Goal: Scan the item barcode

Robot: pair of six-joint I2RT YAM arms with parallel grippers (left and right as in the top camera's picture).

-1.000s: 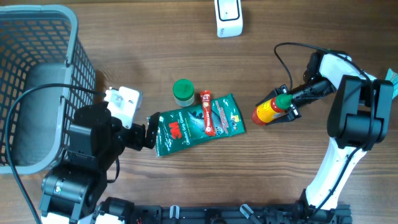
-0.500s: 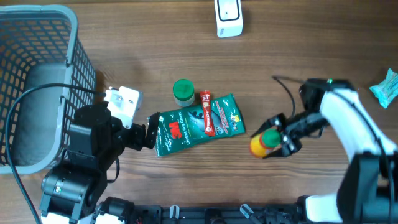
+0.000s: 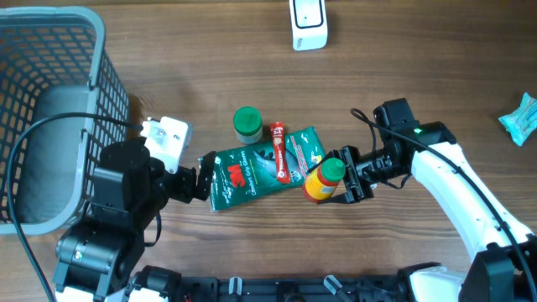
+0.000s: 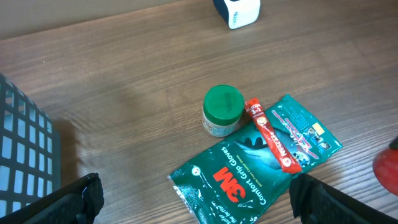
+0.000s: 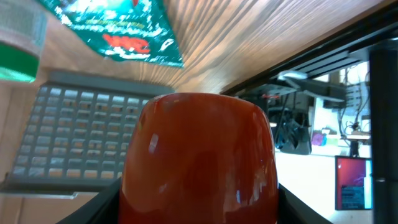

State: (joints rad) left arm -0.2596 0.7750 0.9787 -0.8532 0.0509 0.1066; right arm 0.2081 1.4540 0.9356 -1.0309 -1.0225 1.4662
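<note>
Your right gripper [image 3: 348, 178] has its fingers part closed around a sauce bottle [image 3: 317, 184], red with a green cap, over the right edge of a green glove packet [image 3: 252, 178]. Your left gripper [image 3: 204, 174] is wide open and empty. Carry the bottle toward the white scanner [image 3: 308, 23], turning it slowly (no barcode is visible yet).

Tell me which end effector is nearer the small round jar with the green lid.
Left. The left end effector sits open just below-left of the green-lidded jar; the right end effector, gripping the red sauce bottle, is farther off to its right.
</note>
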